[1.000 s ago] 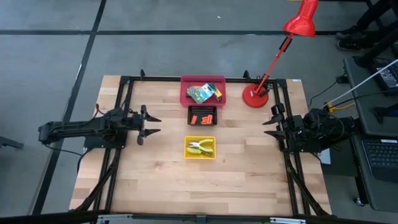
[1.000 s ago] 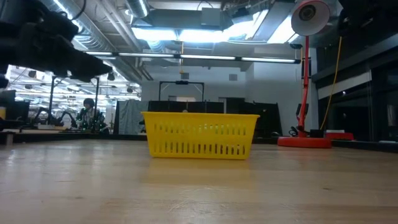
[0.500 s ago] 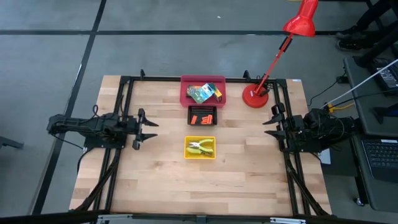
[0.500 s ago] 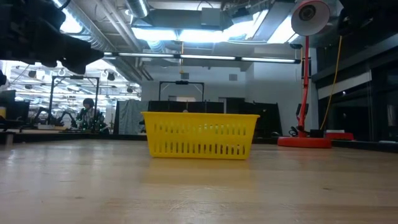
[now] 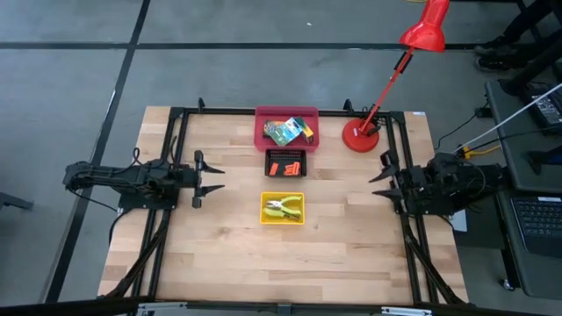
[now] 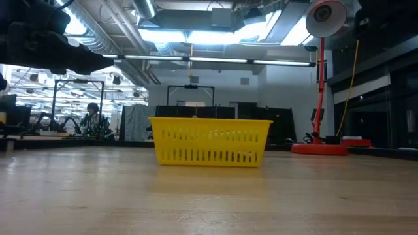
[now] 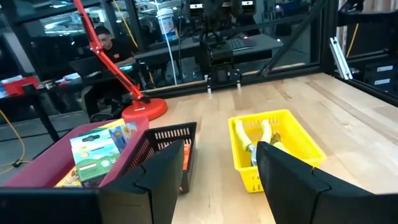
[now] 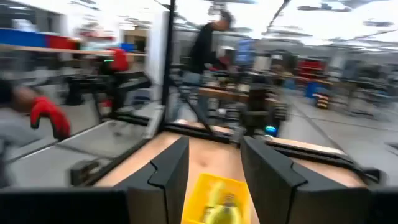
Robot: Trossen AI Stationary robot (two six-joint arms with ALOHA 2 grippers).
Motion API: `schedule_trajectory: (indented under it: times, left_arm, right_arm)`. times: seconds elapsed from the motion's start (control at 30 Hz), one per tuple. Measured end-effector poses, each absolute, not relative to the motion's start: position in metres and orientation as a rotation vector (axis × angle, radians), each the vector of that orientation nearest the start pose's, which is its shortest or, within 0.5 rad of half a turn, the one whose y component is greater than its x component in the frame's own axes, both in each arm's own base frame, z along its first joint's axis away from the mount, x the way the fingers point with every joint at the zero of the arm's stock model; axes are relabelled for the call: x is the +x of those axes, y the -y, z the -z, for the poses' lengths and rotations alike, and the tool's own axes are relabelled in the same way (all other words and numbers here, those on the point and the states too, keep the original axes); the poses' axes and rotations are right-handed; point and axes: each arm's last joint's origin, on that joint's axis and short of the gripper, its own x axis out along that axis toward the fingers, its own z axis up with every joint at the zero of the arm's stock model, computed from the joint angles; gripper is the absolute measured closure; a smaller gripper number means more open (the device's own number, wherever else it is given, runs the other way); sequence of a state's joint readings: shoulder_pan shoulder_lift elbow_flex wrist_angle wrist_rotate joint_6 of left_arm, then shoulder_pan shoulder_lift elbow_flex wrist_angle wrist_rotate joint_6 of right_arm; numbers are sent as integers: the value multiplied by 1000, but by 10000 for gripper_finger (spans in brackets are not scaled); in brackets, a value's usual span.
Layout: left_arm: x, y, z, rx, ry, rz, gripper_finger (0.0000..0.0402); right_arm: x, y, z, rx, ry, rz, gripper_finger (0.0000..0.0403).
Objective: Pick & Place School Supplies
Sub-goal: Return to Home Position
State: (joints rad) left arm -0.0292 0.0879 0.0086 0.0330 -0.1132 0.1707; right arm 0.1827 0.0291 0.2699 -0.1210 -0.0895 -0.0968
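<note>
Left hand [image 5: 204,174], fingers apart, empty, drawn back toward 9 o'clock edge of wooden desk [image 5: 228,263]. Right hand [image 5: 384,178], fingers apart, empty, at 3 o'clock. Yellow-green crayon boxes [image 5: 283,131] in red plastic tray [image 5: 260,130], orange erasers [image 5: 286,166] in black mesh bin [image 5: 269,163], yellow-handled pliers [image 5: 280,208] in yellow plastic basket [image 5: 263,209]. Sorting looks finished.

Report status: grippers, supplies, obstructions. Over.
Left gripper, right gripper apart at the sides, jaws open, empty. Crayon boxes in red tray, orange pieces in black tray, pliers in yellow tray. No obstruction seen.

Grey concrete floor [image 5: 70,79] surrounds the wooden table [image 5: 219,254]; ceiling strip lights [image 6: 196,36] glow over distant workbenches [image 6: 32,135].
</note>
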Motion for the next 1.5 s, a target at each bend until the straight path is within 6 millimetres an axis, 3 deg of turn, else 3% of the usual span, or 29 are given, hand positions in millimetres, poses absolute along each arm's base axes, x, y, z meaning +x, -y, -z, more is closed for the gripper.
schedule_trajectory:
  times: [0.1,0.37,0.47,0.63,0.93,1.1,1.3,1.4,1.5]
  left_arm:
    - [102,0,-163,174,-53,-79,204]
    - [102,0,-163,174,-53,-78,203]
    - [102,0,-163,174,-53,-78,203]
    - [102,0,-163,174,-52,-78,203]
    - [102,0,-163,174,-52,-78,203]
    - [102,0,-163,173,-52,-78,203]
    - [102,0,-163,173,-52,-78,203]
    - [102,0,-163,173,-52,-78,203]
    - [102,0,-163,173,-52,-78,203]
  right_arm:
    - [75,-18,-240,-110,138,-330,252]
    - [75,-14,-232,-52,49,-171,252]
    - [74,-14,-232,-33,60,-193,252]
    - [73,-16,-229,-91,76,-236,252]
    - [75,-13,-221,-184,20,-144,252]
    - [80,-16,-207,-37,-20,-208,252]
    - [79,-26,-209,5,90,-572,253]
    - [78,-28,-213,146,98,-650,253]
    - [78,-28,-211,381,-4,-664,253]
